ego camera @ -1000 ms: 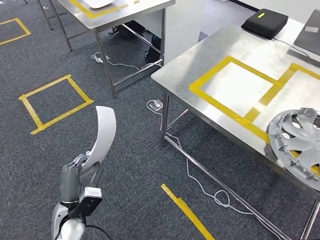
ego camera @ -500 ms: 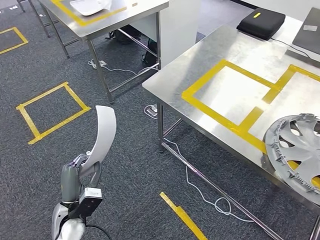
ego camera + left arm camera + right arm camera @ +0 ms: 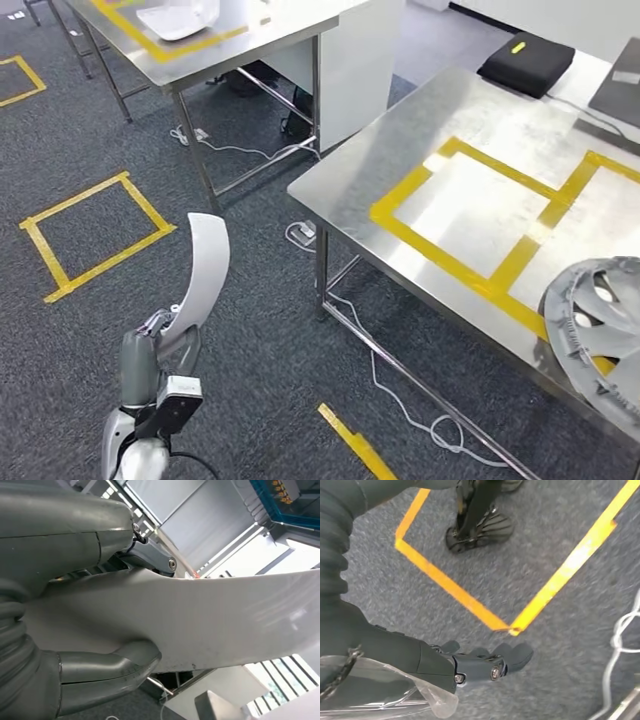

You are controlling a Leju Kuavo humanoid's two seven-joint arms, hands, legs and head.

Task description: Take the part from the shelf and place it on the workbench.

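Left robot hand (image 3: 155, 345) clamped on white curved part (image 3: 205, 265), part rising upright above it.

steel workbench (image 3: 355, 185) and far table (image 3: 249, 40) on grey carpet (image 3: 249, 330).
the workbench bore yellow tape frames (image 3: 490, 280), a wheel cover (image 3: 596, 325) and a black case (image 3: 526, 62); the carpet carried taped squares (image 3: 94, 235) and white cables (image 3: 392, 395).
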